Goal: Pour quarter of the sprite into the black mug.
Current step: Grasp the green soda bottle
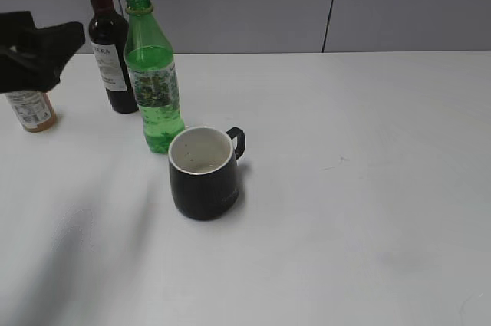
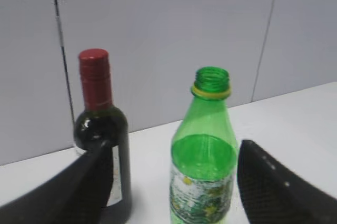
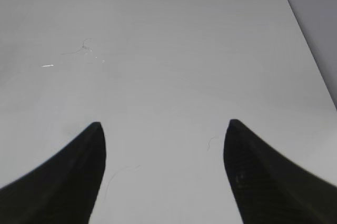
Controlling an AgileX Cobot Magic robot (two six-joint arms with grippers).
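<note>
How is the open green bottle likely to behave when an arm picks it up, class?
The sprite is tall and narrow, so it may tip if nudged high. Uncapped and partly full, it could slosh or spill. Its thin plastic probably dents under a firm squeeze.

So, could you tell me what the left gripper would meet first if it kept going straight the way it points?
Most likely the sprite: it stands between the open left gripper's fingers in the wrist view, with the wine bottle off to the left. Depth is unclear.
</note>
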